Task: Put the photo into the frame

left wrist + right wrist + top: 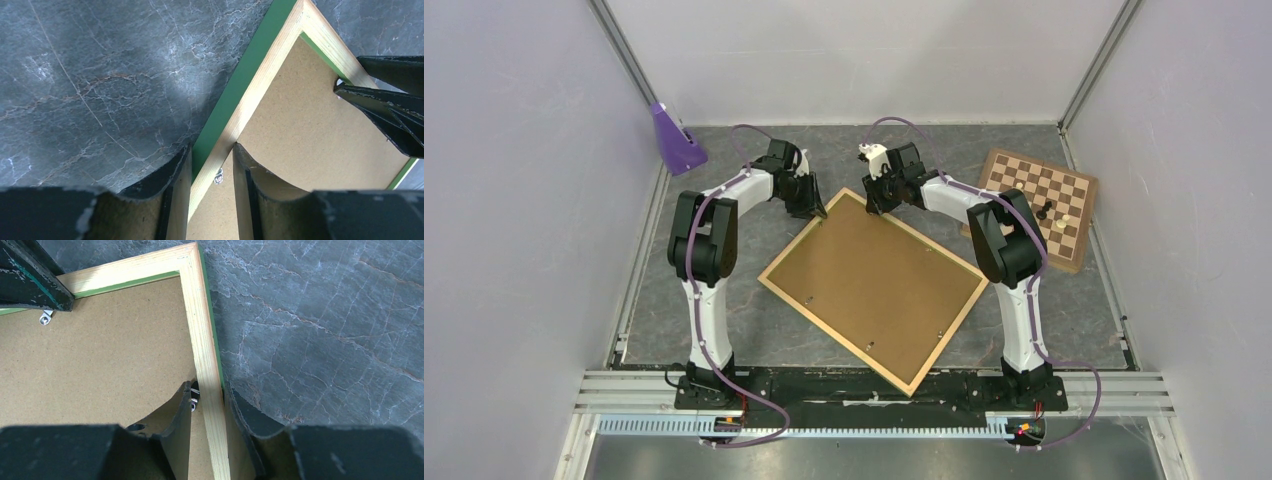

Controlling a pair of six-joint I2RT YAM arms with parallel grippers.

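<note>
Tabletop [744,320] | left end effector [211,146], right end effector [207,386] straddle frame [272,70], grip unclear | green wrist-only

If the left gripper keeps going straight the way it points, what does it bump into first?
Likely the frame: the left gripper straddles its pale wood rail, though depth is unclear.

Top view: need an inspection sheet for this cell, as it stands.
Surface: grey marbled table, nothing else seen.
Job's things: the frame lies back-up at centre, with a brown backing panel filling it; photo not seen.
Clutter: chessboard with pieces at far right; purple object at far left.
Grippers: left gripper straddles the far-left rail, grip unclear; right gripper shut on the far-right rail.
Cables: purple cables run along both arms.
Surroundings: pale walls on three sides.
</note>
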